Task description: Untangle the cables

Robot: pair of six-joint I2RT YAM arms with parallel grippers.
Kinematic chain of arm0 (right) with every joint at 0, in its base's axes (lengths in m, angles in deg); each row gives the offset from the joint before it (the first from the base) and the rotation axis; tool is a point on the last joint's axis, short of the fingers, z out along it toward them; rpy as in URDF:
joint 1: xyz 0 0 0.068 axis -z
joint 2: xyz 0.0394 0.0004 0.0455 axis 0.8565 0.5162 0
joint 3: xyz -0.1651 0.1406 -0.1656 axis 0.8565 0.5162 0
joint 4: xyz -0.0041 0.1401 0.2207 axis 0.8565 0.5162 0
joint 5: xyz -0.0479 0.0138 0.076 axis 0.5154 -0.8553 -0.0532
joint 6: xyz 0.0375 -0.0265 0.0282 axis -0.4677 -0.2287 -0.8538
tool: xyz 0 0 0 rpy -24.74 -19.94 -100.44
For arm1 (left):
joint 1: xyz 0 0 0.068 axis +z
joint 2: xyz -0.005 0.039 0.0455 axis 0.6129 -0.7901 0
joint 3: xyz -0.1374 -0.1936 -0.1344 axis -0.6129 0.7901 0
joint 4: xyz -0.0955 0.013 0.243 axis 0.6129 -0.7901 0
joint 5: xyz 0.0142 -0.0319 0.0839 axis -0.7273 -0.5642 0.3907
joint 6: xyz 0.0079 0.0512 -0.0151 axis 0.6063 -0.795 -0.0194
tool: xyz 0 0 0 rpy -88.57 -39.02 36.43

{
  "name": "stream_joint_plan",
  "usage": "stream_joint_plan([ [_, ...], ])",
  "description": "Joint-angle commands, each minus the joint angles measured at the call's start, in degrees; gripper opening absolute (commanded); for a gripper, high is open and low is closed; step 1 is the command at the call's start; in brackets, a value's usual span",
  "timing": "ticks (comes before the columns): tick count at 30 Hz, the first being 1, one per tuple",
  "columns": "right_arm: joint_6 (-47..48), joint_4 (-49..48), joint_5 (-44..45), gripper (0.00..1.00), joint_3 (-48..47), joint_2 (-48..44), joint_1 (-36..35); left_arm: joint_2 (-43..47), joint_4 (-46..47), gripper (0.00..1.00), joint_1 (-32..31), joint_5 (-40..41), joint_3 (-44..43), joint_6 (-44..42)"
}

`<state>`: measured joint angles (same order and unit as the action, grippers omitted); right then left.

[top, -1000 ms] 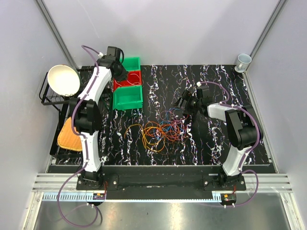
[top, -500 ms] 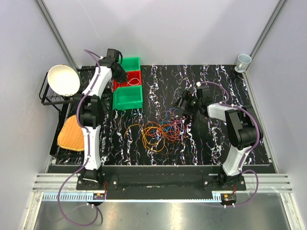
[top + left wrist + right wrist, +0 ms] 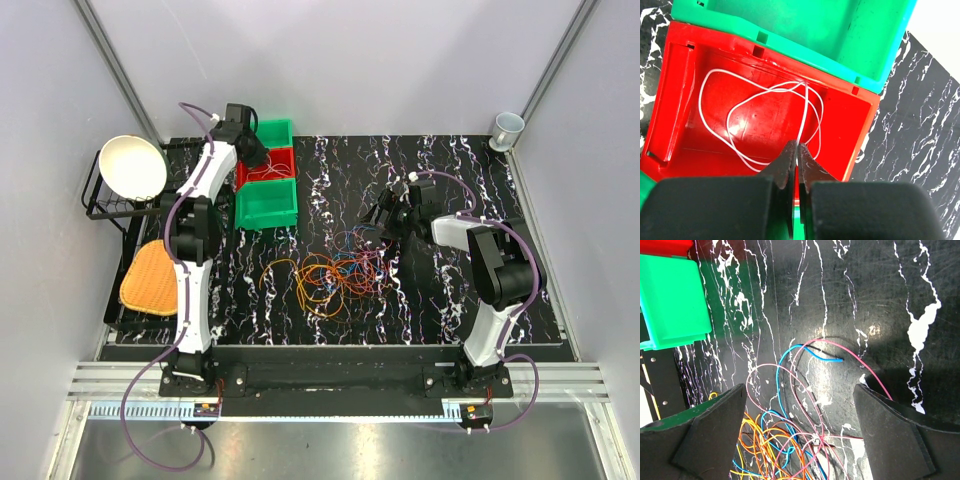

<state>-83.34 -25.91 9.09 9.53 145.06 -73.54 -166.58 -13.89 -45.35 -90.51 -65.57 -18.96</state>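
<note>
A tangle of thin orange, red, yellow and blue cables (image 3: 335, 275) lies mid-table. In the right wrist view a blue end (image 3: 825, 356), pink loops (image 3: 875, 377) and orange loops (image 3: 760, 440) show. My right gripper (image 3: 385, 215) is open and empty (image 3: 799, 390), above the tangle's far right edge. My left gripper (image 3: 250, 152) hangs over the red bin (image 3: 278, 160). Its jaws (image 3: 798, 145) are shut on a thin pale cable (image 3: 803, 110) whose loops lie on the floor of the red bin (image 3: 675, 100).
Green bins stand behind (image 3: 275, 132) and in front (image 3: 268, 203) of the red one. A white bowl (image 3: 132, 165) sits on a black wire rack (image 3: 110, 208) at the left, with an orange pad (image 3: 150, 278) below it. A cup (image 3: 508, 127) stands at the far right corner.
My left gripper has shifted slightly to the right over the red bin, still pinching the pale cable. My right arm has barely moved.
</note>
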Motion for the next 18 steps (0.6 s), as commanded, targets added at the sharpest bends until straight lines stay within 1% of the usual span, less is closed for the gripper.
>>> stream_joint_plan([
  [1, -0.4, -1.4, -1.2, 0.93, -2.2, 0.6, 0.3, 1.2, 4.2, 0.07, 0.3, 1.5, 1.0, -2.2],
  [2, -0.4, -1.4, -1.2, 0.93, -2.2, 0.5, 0.4, 3.0, 4.7, 0.11, 0.2, 1.5, 2.1, -2.6],
  [3, -0.4, -1.4, -1.4, 0.93, -2.2, 0.5, 0.3, 4.2, 5.3, 0.23, 0.2, 3.1, 4.7, -2.8],
  [5, -0.4, -1.5, -1.5, 0.93, -2.2, 0.3, 0.3, 8.2, 7.5, 0.34, -0.4, 4.8, 7.5, -3.7],
  [6, -0.4, -1.4, -1.4, 0.93, -2.2, 0.2, 0.3, 9.4, 7.9, 0.43, -0.5, 5.7, 9.3, -4.1],
  [7, -0.3, -1.5, -1.4, 0.93, -2.2, 0.1, 0.3, 11.6, 8.0, 0.49, -0.8, 6.5, 9.8, -4.6],
  [10, -0.3, -1.4, -1.3, 0.93, -2.2, 0.0, 0.3, 15.2, 7.8, 0.63, -2.1, 8.5, 10.9, -6.4],
  [12, -0.2, -1.4, -1.3, 0.93, -2.1, 0.0, 0.3, 16.6, 7.2, 0.66, -3.3, 8.8, 10.5, -7.7],
  [14, -0.2, -1.5, -1.2, 0.93, -2.2, 0.0, 0.3, 18.9, 5.9, 0.71, -4.9, 10.8, 9.6, -9.3],
  [18, 0.0, -1.5, -1.1, 0.93, -2.1, -0.1, 0.3, 23.6, 3.8, 0.77, -8.6, 16.5, 8.8, -12.8],
])
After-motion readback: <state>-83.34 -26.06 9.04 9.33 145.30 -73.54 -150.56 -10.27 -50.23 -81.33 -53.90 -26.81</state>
